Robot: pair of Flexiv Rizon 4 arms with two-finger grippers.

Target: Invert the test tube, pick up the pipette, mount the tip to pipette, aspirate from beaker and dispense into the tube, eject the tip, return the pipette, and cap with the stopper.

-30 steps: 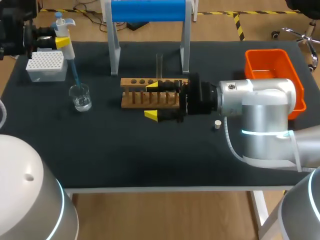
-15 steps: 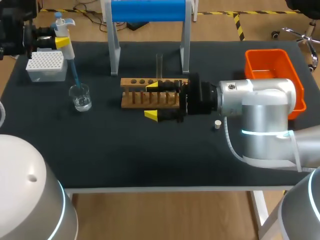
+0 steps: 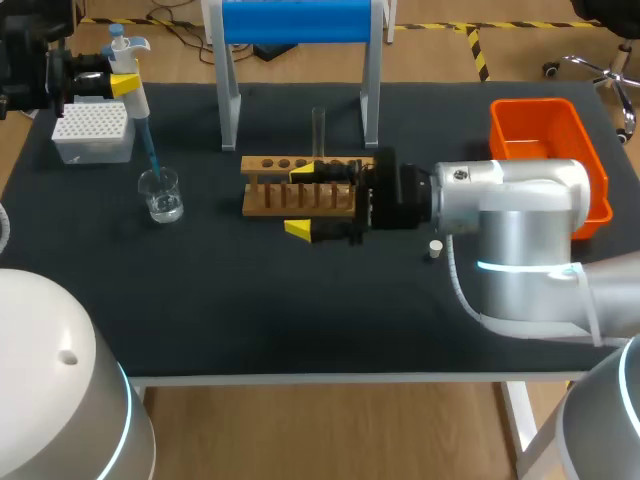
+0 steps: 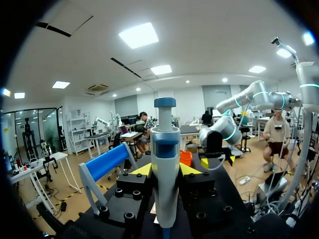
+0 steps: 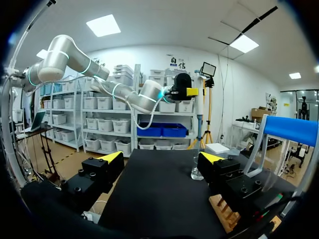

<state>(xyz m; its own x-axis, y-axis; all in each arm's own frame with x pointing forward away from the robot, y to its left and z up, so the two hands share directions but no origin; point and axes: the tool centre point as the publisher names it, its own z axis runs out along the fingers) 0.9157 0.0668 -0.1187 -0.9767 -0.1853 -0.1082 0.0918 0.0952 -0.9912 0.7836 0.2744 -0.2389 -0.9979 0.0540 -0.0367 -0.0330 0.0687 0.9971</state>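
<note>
My left gripper (image 3: 118, 85), upper left of the frame, clamps the pipette (image 3: 130, 70), its blue tip down in the beaker (image 3: 161, 200). My right gripper (image 3: 303, 200) is spread wide at the rack (image 3: 268, 195), mid-frame. The tube (image 3: 318, 125) stands upright at the rack's back. The stopper (image 3: 435, 247) lies on the surface (image 3: 250, 300).

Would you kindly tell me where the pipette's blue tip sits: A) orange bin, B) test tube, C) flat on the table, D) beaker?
D: the head view shows the pipette, held in the left gripper, with its tip down inside the beaker.
</note>
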